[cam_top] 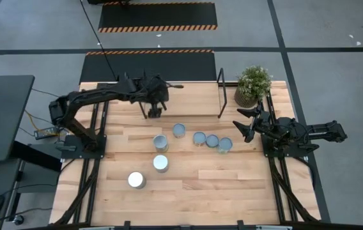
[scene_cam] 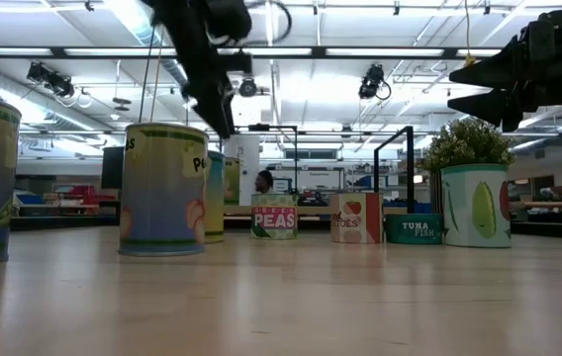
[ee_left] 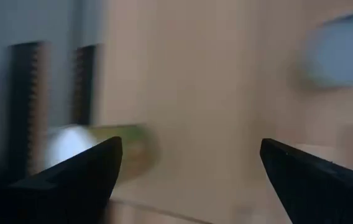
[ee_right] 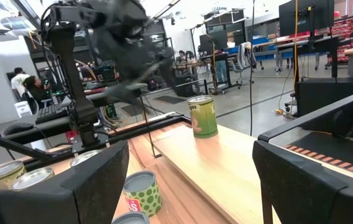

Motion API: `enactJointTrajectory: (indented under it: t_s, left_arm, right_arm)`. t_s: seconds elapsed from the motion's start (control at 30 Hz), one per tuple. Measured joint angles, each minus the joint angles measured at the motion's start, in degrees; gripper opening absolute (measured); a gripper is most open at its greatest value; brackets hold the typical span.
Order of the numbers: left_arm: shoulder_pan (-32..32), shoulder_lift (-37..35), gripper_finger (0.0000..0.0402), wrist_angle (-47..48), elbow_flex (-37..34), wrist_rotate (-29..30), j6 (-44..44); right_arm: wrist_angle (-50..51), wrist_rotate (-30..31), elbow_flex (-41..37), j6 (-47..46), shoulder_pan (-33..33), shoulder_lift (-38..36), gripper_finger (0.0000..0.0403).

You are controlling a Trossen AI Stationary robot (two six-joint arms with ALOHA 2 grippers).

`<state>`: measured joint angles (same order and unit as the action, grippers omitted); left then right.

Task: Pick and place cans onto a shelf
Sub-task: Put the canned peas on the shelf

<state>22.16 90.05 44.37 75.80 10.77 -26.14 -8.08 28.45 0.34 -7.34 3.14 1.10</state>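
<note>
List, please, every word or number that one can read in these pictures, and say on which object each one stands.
"PEAS": green can in the low view.
"TUNA FISH": low teal can.
"OES", the start cut off: red-and-white can.
"Pe", the rest turned away: big near can.
The pea-pod can shows a picture only.
The can on the shelf and all other labels are too blurred or small to read, save an "S" on the pink tag of the green dotted can in the right wrist view.

Past the left gripper (ee_left: pixel 189 180), its two dark fingers (ee_left: pixel 77 177) spread wide with nothing between them, lies pale wood (ee_left: pixel 207 93). A blurred can (ee_left: pixel 105 146) lies beyond one finger, and a round grey top (ee_left: pixel 341 50) shows farther off.
</note>
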Motion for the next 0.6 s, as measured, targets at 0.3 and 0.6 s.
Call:
enactJointTrajectory:
  t_s: [0.3, 0.6]
  left_arm:
    - [-12.22, -4.37, 0.0388, 23.17, 2.26, -16.33, 22.22]
    - [-31.22, -4.36, 0.0388, 35.53, 2.21, -16.20, 51.72]
  right_arm:
    - [0.00, 0.00, 0.00, -0.02, 0.02, 0.00, 0.0349]
    - [0.00, 0.00, 0.01, -0.01, 0.02, 0.00, 0.0349]
